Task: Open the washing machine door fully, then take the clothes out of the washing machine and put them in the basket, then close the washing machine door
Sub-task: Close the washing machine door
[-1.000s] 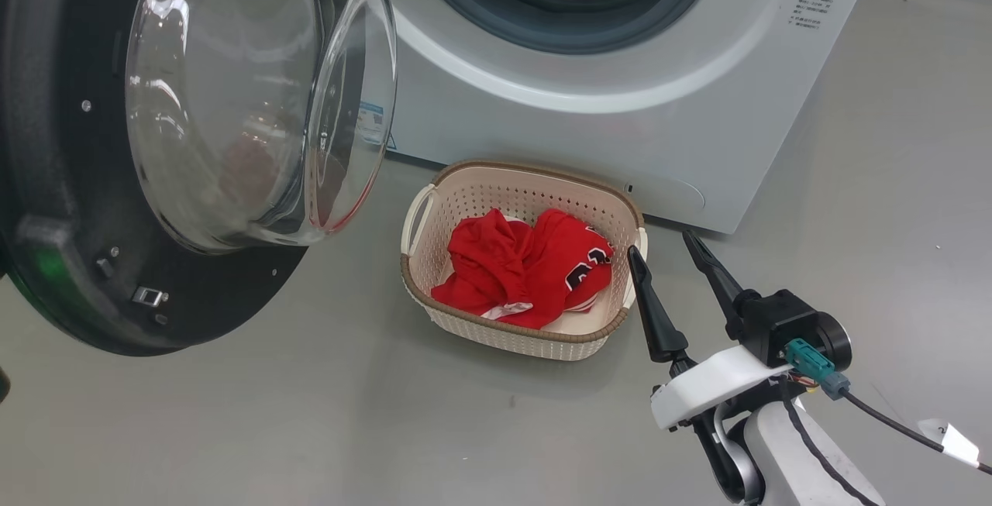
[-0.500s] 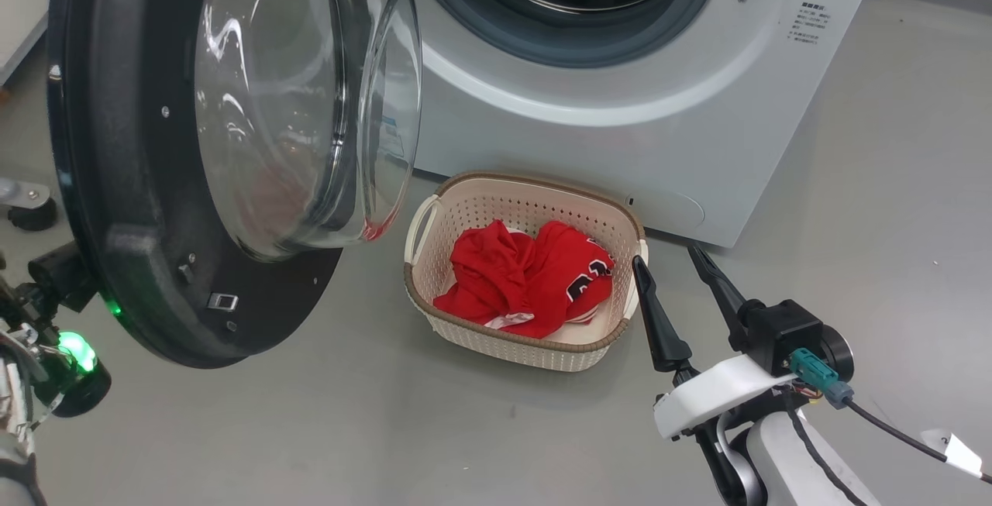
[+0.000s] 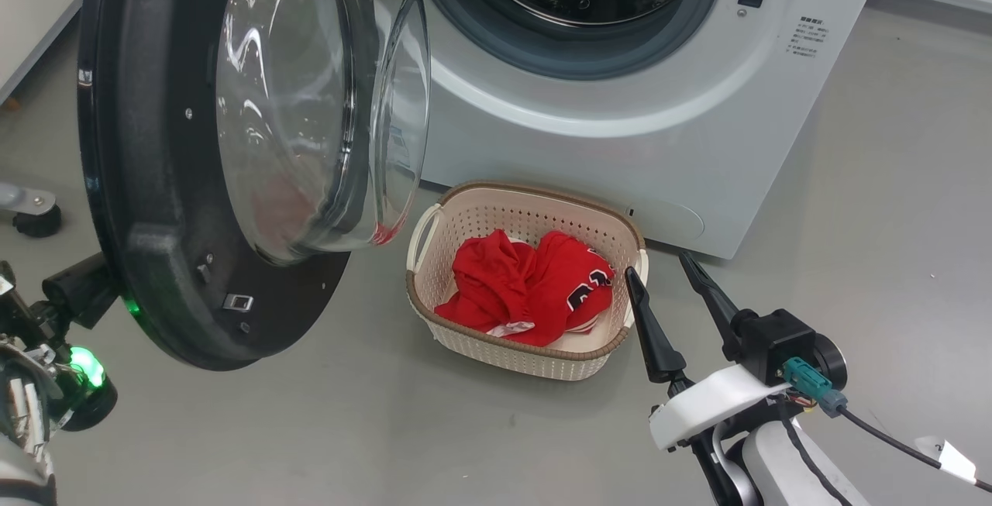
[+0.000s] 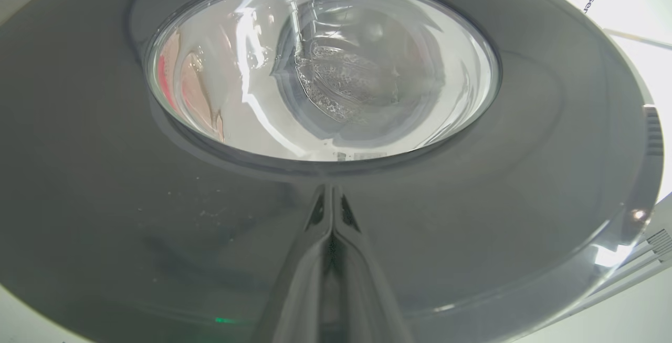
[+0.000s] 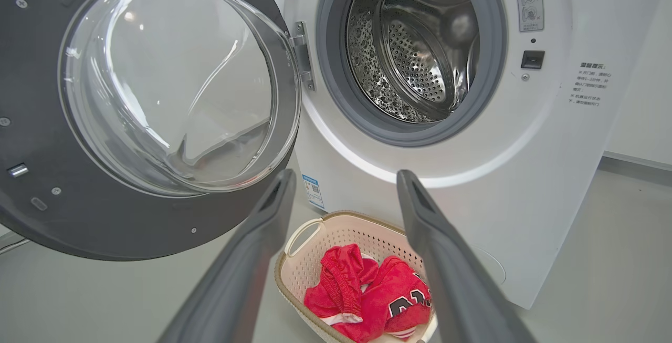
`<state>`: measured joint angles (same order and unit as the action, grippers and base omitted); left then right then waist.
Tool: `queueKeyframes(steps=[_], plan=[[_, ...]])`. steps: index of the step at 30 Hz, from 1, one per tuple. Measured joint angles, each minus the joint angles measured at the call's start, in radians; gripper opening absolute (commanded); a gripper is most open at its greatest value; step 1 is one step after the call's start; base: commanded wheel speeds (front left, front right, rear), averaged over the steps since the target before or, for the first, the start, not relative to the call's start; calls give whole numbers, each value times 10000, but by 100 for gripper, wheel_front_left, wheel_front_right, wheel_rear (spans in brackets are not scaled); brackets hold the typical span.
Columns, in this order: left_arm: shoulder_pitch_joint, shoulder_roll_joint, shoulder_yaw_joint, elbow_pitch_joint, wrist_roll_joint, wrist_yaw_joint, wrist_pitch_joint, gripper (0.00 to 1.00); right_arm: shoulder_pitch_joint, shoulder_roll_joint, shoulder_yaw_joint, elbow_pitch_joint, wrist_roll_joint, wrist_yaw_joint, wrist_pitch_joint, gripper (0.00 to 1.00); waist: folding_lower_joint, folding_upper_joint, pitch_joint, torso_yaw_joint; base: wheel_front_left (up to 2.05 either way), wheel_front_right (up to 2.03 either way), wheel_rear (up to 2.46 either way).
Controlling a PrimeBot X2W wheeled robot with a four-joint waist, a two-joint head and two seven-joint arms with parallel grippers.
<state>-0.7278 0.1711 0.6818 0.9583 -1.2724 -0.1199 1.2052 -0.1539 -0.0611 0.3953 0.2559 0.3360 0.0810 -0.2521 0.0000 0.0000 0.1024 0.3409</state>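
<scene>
Red clothes [image 3: 519,289] with black-and-white numbers lie in the basket [image 3: 496,215]; left jaws closed, right jaws apart.

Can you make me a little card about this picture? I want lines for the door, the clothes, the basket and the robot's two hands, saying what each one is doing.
washing machine door: open, swung out from the washing machine
clothes: red, bunched up inside the basket
basket: on the floor, right in front of the washing machine
left hand: shut, pointing at the door's outer side
right hand: open, holding nothing, beside the basket
</scene>
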Motion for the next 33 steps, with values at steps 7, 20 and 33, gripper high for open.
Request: queueKeyframes(steps=[7,20,33], plan=[[341,-19,-27,-865,169,-6,-708,0,40,4,-10,0,144,0,0,100,0,0,-78,-27,0,0,0],[1681,75,-1294,-4548,1707,-13,-2508,0,227,27,-178,-40,205,-2,-2,100,0,0,-253,122,0,0,0],[4282,665,-3384,-8096,3624,-15,-5135,0,250,36,-159,-79,228,0,-2,100,0,0,-300,206,0,0,0]])
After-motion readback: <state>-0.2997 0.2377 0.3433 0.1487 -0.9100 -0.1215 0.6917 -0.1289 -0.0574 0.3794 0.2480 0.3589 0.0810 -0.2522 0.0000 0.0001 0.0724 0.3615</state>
